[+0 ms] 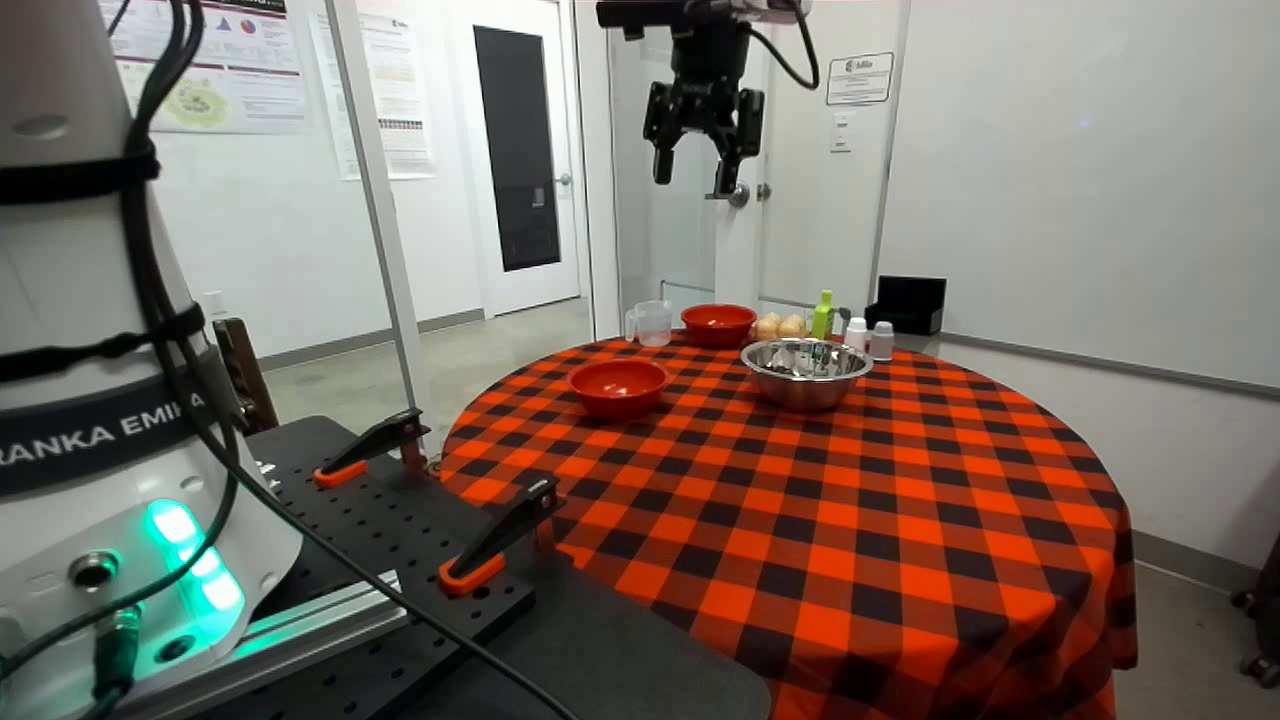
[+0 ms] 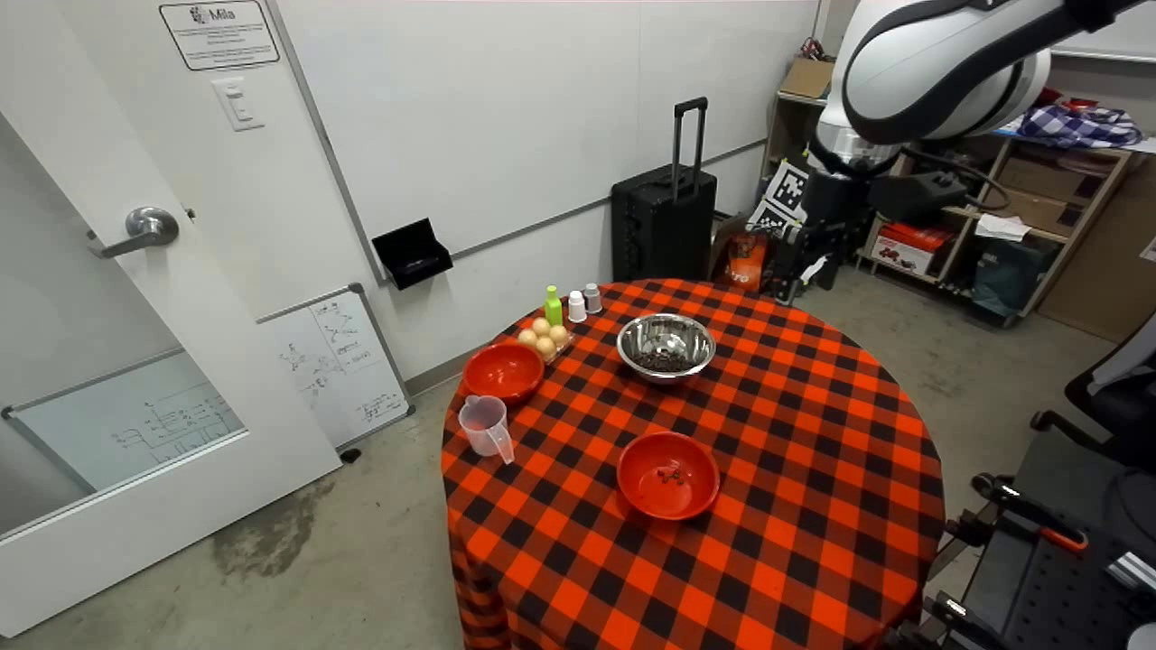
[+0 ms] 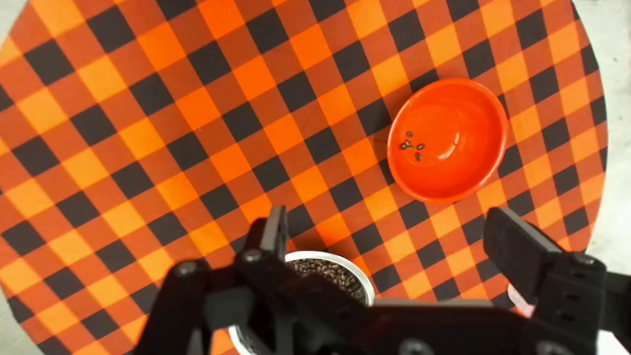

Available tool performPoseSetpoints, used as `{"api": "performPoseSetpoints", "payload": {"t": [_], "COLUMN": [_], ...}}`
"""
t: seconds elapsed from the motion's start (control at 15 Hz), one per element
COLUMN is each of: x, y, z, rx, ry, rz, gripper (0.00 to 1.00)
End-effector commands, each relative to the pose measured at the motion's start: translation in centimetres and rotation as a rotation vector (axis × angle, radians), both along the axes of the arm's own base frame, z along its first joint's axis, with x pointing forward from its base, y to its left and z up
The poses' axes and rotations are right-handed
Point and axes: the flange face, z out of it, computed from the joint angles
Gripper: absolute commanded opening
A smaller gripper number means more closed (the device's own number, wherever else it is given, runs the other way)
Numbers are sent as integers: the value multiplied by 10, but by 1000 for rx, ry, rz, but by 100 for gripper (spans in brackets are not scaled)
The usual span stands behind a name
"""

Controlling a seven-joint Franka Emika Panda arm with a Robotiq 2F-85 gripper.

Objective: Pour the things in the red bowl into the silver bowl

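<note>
The red bowl (image 1: pixel 618 392) stands upright on the checked table; it also shows in an exterior view (image 2: pixel 666 496) and in the wrist view (image 3: pixel 458 148). Several coffee beans (image 3: pixel 413 146) lie in it. The silver bowl (image 1: pixel 806 388) stands upright apart from it and shows too in an exterior view (image 2: pixel 664 329). It holds many dark beans; in the wrist view its rim (image 3: pixel 345 261) shows, and the gripper hides much of it. My gripper (image 1: pixel 694 178) is open and empty, high above the table; its spread fingers (image 3: pixel 387 217) show in the wrist view.
A darker red bowl (image 2: pixel 504 372), a clear measuring cup (image 2: pixel 486 422), a pack of eggs (image 2: pixel 544 338), a green bottle (image 2: pixel 553 307) and white shakers (image 2: pixel 576 307) stand along one table edge. Clamps (image 1: pixel 500 540) sit on the robot's base.
</note>
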Motion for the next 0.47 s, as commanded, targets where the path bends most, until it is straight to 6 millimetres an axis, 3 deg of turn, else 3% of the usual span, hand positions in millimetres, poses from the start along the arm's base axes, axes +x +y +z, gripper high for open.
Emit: {"api": "performPoseSetpoints", "payload": {"t": [0.0,0.4], "x": [-5,-13], "y": [-4,-2], "z": [7,5], "rx": [-8,-10], "ry": [-4,3], "rz": [-1,5], "gripper": [100,100]}}
